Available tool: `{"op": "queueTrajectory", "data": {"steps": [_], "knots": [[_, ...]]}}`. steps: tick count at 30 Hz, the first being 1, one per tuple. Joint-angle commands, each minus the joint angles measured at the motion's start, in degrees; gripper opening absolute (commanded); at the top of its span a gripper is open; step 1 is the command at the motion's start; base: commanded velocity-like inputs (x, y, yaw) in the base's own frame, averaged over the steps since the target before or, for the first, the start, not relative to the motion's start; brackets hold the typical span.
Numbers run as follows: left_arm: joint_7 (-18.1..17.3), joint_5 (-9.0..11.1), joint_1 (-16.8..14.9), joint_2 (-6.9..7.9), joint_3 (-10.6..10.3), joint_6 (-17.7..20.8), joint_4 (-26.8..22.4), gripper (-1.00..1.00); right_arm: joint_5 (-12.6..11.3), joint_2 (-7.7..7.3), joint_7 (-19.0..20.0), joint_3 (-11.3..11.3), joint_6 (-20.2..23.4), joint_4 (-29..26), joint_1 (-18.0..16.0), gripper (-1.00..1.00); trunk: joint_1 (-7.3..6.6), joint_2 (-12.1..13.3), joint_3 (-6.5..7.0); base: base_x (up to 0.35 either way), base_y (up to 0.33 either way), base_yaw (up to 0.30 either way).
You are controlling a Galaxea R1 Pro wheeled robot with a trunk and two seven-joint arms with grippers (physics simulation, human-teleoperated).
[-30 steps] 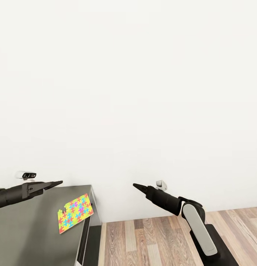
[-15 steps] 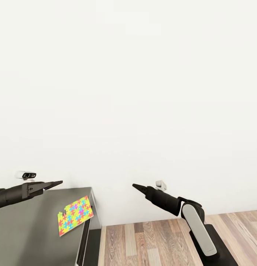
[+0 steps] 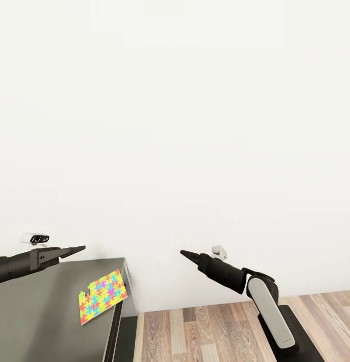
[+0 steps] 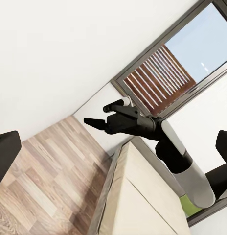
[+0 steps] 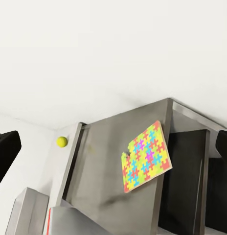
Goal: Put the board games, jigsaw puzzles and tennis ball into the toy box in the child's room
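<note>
Grey table (image 3: 39, 311) cut off; jigsaw puzzle (image 3: 102, 296) near edge; left pincer (image 3: 79, 248), right pincer (image 3: 187, 254) both clenched.

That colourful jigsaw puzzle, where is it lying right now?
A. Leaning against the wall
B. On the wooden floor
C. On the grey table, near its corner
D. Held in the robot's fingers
C: the jigsaw puzzle lies flat on the grey table, close to its corner, with both arms apart from it.

Both arms are matte black and taper to slim, pointed black tools, the left tool (image 3: 77, 249) and the right tool (image 3: 187, 254). The right arm carries a light grey rounded shell segment (image 3: 269, 311) behind a black elbow joint. A small white camera block with dark lenses (image 3: 36, 238) sits atop the left arm, and a small pale grey camera block (image 3: 219, 250) atop the right.
</note>
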Motion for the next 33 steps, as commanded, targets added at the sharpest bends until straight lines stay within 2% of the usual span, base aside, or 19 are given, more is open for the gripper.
{"op": "queueTrajectory", "data": {"steps": [1, 22, 29, 33], "knots": [[-0.2, 0.01, -0.05, 0.02, -0.02, 0.6, -0.01, 1.0, 0.27, -0.03, 0.28, 0.01, 0.11, -0.03, -0.05, 1.0, 0.04, -0.12, -0.03, 0.0, 0.0, 0.0], [-0.2, -0.06, -0.05, 0.02, -0.02, 0.6, -0.01, 1.0, 0.48, 0.19, 0.13, 1.46, 0.03, 0.27, -0.05, 1.0, 0.04, -0.12, 1.94, 0.0, 0.0, 0.003], [-0.2, -0.06, -0.05, 0.02, -0.22, 0.61, -0.01, 1.0, 3.54, 0.83, 0.05, 1.23, 0.09, 0.8, -0.17, 1.0, 0.04, -0.12, 2.11, -0.055, 0.003, 0.01], [-0.2, -0.06, -0.05, 0.02, -0.4, 0.6, -0.01, 1.0, 3.76, 0.92, 0.07, 1.09, 0.25, 2.25, -0.64, 1.0, 0.04, -0.12, 2.12, -0.021, 0.004, 0.001]]}}
